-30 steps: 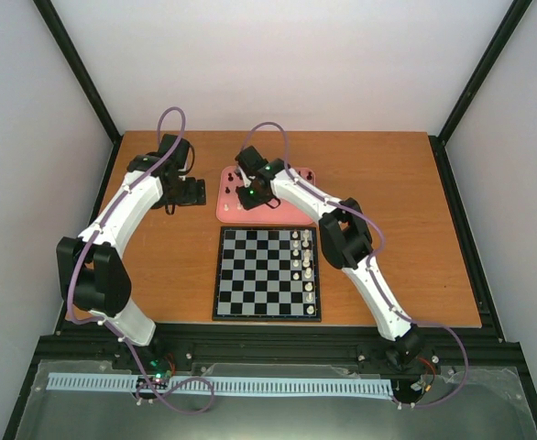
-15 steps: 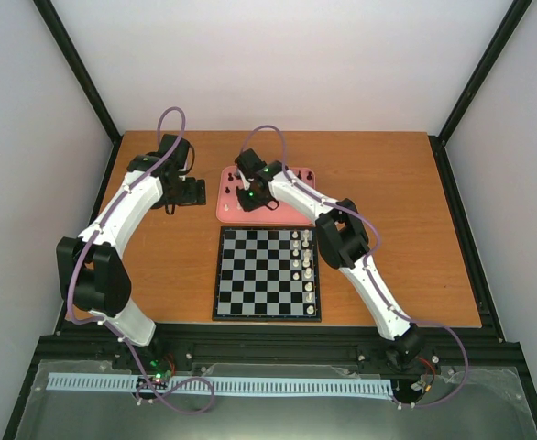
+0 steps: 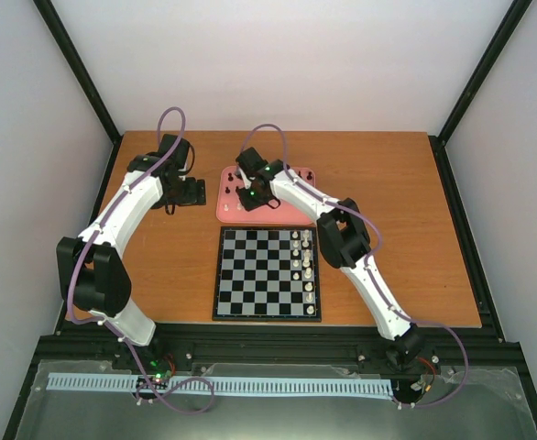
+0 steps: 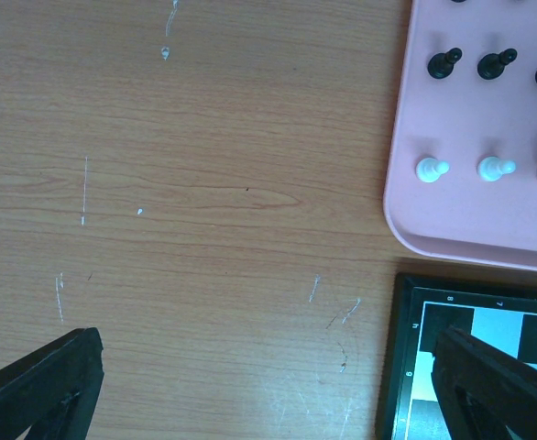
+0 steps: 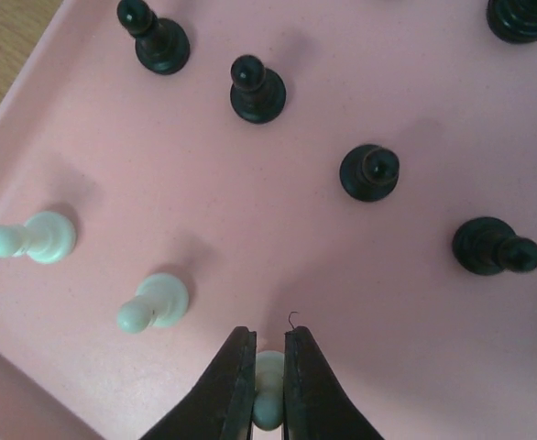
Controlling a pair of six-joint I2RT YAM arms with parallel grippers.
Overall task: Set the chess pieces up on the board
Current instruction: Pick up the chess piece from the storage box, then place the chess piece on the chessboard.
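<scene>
- The right claw (image 5: 269, 346) was pinched narrow on a small white piece (image 5: 268, 390). Its two dark fingers (image 5: 235, 385) pressed the piece's sides low in the wrist view, and the piece stood on the floor of the pink tray (image 5: 250, 220).
- Just beside it on the tray stood two more white men (image 5: 154, 302), and further out several black pieces (image 5: 257, 89), all apart from each other.
- The step in hand looked like picking up: the grip was made and the piece had not left the tray.
- The next move would call for a straight lift clear of the neighbouring men. After that comes a carry toward the near side, over the tray's lip to the board (image 3: 267, 273), and a set-down centred on one square.
- From above, the board lay just in front of the tray. White pieces (image 3: 305, 266) lined its two right-hand columns and the other squares were bare, so by my reckoning the white side was nearly done and black not begun.
- The left claw (image 4: 264, 353) stood wide, holding nothing, over the wooden table (image 4: 204, 183) to the left of the tray.
- Writing: small pale numerals ran along the board's dark border in the left wrist view. They seemed to read 8 and 7, but were too small to be sure. No brand or label showed elsewhere.
</scene>
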